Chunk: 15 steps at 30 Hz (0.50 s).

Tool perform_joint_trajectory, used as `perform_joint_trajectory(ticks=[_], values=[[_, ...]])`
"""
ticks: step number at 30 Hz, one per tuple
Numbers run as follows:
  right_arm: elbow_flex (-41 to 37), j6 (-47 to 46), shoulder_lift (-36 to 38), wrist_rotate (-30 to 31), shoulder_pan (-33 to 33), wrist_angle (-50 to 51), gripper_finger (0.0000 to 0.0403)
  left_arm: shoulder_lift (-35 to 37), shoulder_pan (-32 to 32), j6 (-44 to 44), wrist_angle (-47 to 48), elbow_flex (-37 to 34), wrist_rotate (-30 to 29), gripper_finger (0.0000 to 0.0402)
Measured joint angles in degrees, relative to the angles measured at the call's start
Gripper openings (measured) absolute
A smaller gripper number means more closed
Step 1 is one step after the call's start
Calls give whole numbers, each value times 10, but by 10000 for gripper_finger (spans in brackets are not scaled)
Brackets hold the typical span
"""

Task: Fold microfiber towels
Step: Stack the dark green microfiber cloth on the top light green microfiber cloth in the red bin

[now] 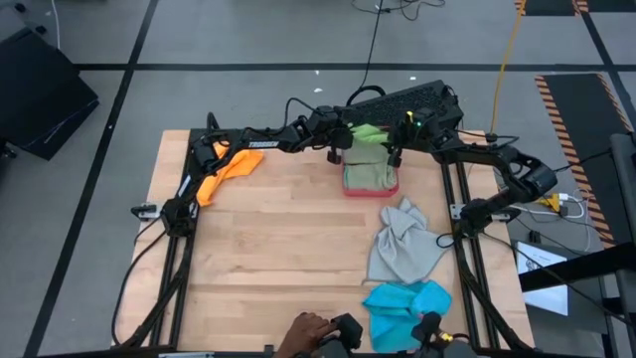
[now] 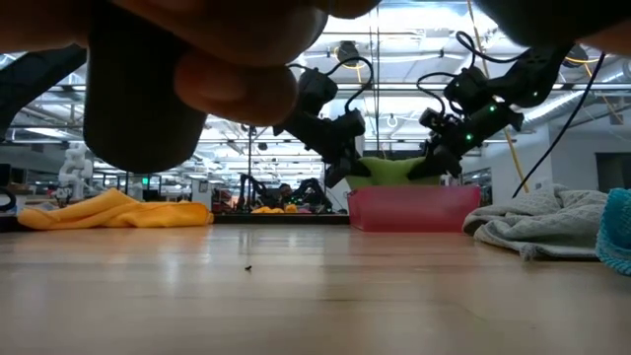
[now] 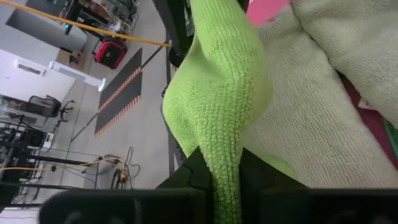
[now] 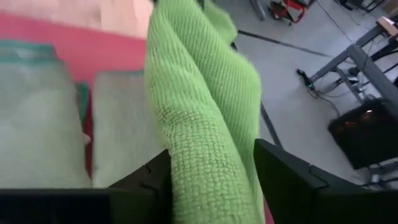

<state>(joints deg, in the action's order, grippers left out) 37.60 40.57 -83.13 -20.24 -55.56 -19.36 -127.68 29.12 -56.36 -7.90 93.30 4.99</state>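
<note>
The wooden table (image 1: 278,249) carries the whole work area, seen from above. At its 4 o'clock sector lies a crumpled grey towel (image 1: 402,249), with a bright blue towel (image 1: 405,306) heaped just beside it toward 5 o'clock. An orange towel (image 1: 231,169) lies bunched at 10 o'clock, beside the left arm's base. A pink-red plastic tray (image 1: 370,185) sits at 1 o'clock and holds folded pale sage green towels (image 1: 366,169). Above the tray's far edge, a bright green towel (image 1: 369,134) hangs stretched between both grippers. The left gripper (image 1: 336,149) is at the tray's 11 o'clock corner, its fingers clamped on one end of the bright green towel. The right gripper (image 1: 396,149) is at the tray's 1 o'clock corner; its fingers (image 4: 292,180) stand apart, the cloth running loosely between them. A person's hand (image 1: 306,330) rests at the table's 6 o'clock edge.
</note>
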Motion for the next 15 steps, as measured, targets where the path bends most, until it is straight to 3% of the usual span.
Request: perform_joint_trajectory(ticks=[8, 15], values=[[0, -98, 33, -55, 0, 0, 224, 0, 0, 7, 3, 0, 0, 48], [0, -68, 44, 36, 0, 16, 210, 0, 0, 15, 4, 0, -9, 107]])
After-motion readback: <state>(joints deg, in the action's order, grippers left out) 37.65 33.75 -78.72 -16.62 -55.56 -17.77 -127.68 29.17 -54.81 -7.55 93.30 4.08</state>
